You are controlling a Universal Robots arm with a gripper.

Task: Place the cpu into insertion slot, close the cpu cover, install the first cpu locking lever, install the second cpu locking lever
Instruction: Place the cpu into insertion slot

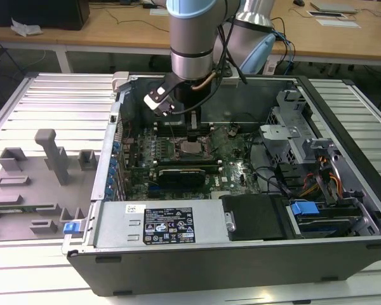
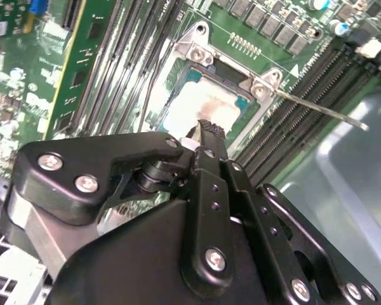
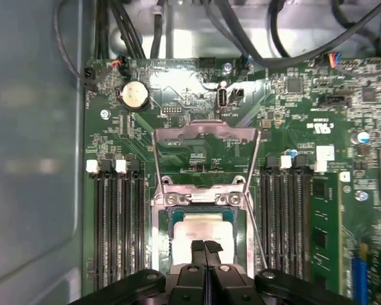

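your hand point(image 3: 205, 249) clenched, empty, tips just over cpu point(image 1: 192, 149), mid-frame in exterior view, seated in insertion slot point(image 3: 171, 219). cpu cover point(image 3: 203, 136) open. risk: tips pressing down skew chip, bend pins.

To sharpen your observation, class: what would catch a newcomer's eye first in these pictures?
The robot arm reaches down into the open computer case at the exterior view's centre. In the first wrist view its gripper, fingers together, sits right over the pale cpu, with the cpu cover flipped open beyond it.
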